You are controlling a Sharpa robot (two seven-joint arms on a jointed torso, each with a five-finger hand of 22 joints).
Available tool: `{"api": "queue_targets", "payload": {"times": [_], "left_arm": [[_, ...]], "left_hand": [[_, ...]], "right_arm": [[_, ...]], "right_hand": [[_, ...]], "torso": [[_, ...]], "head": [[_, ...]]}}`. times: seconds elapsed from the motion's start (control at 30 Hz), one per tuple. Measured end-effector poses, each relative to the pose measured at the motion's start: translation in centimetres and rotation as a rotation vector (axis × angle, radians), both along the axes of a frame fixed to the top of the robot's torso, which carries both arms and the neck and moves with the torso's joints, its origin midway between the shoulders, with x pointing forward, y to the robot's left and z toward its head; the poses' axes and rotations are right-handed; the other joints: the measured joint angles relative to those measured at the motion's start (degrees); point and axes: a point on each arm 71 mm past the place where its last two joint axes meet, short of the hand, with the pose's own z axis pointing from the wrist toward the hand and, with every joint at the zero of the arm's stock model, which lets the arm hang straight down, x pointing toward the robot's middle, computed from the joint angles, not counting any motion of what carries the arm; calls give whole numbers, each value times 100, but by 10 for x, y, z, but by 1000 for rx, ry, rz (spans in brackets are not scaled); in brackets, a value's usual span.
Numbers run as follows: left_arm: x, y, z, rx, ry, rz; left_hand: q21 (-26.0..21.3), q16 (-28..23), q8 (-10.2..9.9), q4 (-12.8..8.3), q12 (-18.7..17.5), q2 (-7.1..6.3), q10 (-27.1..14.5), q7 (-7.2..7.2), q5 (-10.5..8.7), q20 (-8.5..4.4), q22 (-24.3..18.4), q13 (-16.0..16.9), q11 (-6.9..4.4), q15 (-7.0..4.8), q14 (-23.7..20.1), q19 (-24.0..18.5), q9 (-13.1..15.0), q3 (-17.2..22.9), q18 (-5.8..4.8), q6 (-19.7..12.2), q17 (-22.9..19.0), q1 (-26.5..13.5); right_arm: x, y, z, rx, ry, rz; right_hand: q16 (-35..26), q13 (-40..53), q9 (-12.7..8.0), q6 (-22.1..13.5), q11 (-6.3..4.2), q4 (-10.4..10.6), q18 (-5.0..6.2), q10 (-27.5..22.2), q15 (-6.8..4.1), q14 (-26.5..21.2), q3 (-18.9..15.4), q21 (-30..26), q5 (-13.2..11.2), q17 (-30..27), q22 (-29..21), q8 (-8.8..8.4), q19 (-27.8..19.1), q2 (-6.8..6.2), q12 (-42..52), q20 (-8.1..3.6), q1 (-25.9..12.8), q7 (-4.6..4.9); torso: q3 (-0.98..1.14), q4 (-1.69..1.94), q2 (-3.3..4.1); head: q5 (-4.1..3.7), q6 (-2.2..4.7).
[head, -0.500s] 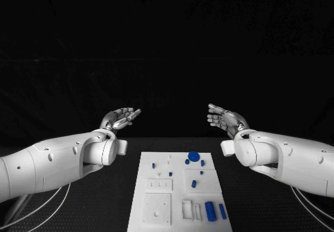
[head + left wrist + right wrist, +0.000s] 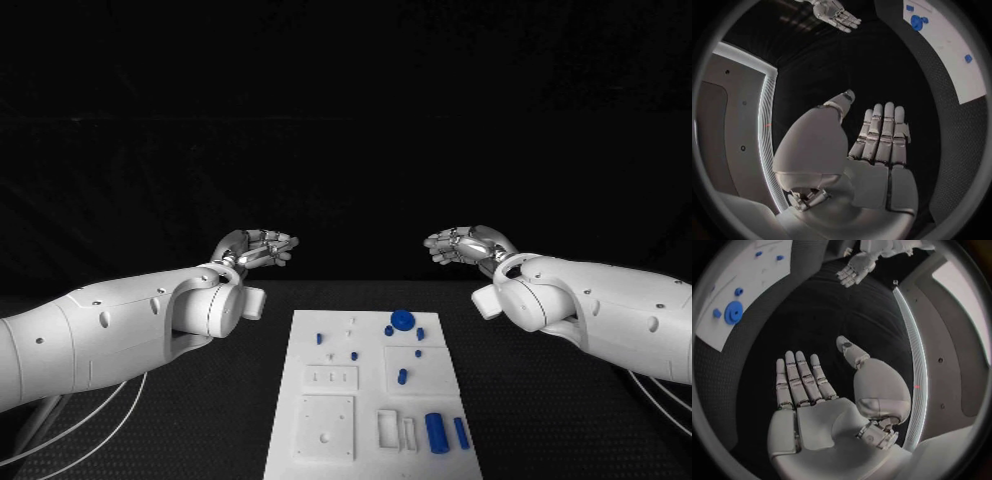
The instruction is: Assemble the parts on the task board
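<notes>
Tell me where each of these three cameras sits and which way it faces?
Head view: on the robot's head, looking down at the white task board; both white arms enter, silver left hand and right hand raised.
Left wrist view: behind the left hand's flat palm.
Right wrist view: behind the right hand's palm.
All share the round blue part.

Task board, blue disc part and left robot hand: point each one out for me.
task board [image 2: 326,346]: head view, bare white surface on its left side.
blue disc part [image 2: 401,320]: head view, top face.
left robot hand [image 2: 879,137]: left wrist view, on its extended fingers.
</notes>
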Motion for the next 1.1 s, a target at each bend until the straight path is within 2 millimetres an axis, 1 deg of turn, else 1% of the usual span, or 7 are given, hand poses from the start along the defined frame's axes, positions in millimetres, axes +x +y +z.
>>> {"api": "queue_targets", "payload": {"times": [0.23, 0.43, 0.57, 0.77, 0.83, 0.87, 1.1], "left_arm": [[-2, -4, 0, 0, 2, -55], [-11, -5, 2, -8, 5, -118], [-18, -11, 3, -15, 4, -163], [-29, -16, 5, -25, 4, -215], [-31, -16, 5, -25, 3, -224], [-32, -17, 5, -27, 3, -229], [-36, -20, 6, -30, 1, -250]], "left_hand": [[386, 222, -93, -772, 122, 134, 726, -96, 0, -304, -1, 2, -106, -263, 975, 747, -209, 188, 77, 704, 233, 112], [783, 330, -236, -1433, 12, 212, 1071, -91, 0, -515, -2, -43, -160, -474, 1566, 1219, -333, 510, 62, 961, 553, -321], [1136, 576, -301, -1654, -46, 183, 1158, -92, 0, -663, -2, -59, -160, -649, 1877, 1453, -367, 644, 44, 1001, 822, -523], [1288, 599, -333, -1781, -113, 135, 1177, -92, 0, -704, -2, -80, -178, -661, 1889, 1427, -382, 739, 49, 1001, 971, -665], [1297, 615, -366, -1801, -133, 113, 1177, -92, -24, -705, -2, -85, -179, -661, 1889, 1426, -382, 759, 49, 1001, 995, -712], [1315, 615, -367, -1801, -151, 113, 1177, -92, -27, -705, -2, -90, -179, -661, 1889, 1426, -388, 759, 49, 1001, 1007, -745], [1370, 615, -402, -1834, -218, 57, 1175, -88, -27, -725, -3, -112, -177, -661, 1889, 1405, -398, 792, 48, 997, 1061, -854]], "right_arm": [[1, 4, 0, -279, -124, 123], [-3, 14, 2, -490, -227, 248], [-7, 24, 3, -617, -298, 332], [-11, 41, 2, -794, -392, 447], [-12, 45, 0, -840, -413, 475], [-13, 48, -2, -870, -424, 493], [-17, 63, -14, -999, -473, 562]], "right_hand": [[488, 110, 53, 753, -211, -99, 351, 847, -353, 1027, 513, 278, 4, 305, 0, 249, 1053, -175, 230, -54, 616, 110], [961, 152, 67, 1231, -382, -147, 657, 1384, -793, 2073, 699, 658, 4, 726, -1, 296, 2180, -282, 253, -191, 904, 32], [1374, 164, 77, 1474, -519, -147, 718, 1641, -1035, 2771, 730, 1003, 3, 1087, -1, 319, 2983, -350, 253, -413, 1035, -33], [2259, 173, 77, 1665, -645, -148, 747, 1878, -1240, 3487, 730, 1679, 26, 1730, -2, 285, 3935, -465, 166, -786, 1175, -83], [3448, 141, 64, 1728, -658, -147, 697, 1964, -1325, 3869, 730, 2708, 49, 2481, -1, 130, 4566, -579, -46, -1152, 1289, -106], [3730, 124, 55, 1728, -658, -147, 689, 1964, -1334, 3919, 730, 2955, 49, 2633, 0, 86, 4650, -598, -107, -1208, 1309, -107], [4194, 66, 46, 1708, -635, -100, 684, 1941, -1303, 3905, 809, 3446, 49, 2793, -1, 12, 4652, -628, -241, -1209, 1338, -126]], "torso": [[-10, 0, 16], [-7, 18, 66], [-4, 40, 125], [7, 92, 227], [11, 118, 267], [12, 131, 285], [17, 234, 417]], "head": [[4, -19], [-16, -12], [-68, 3], [-129, 4], [-144, -2], [-151, -5], [-217, -3]]}}
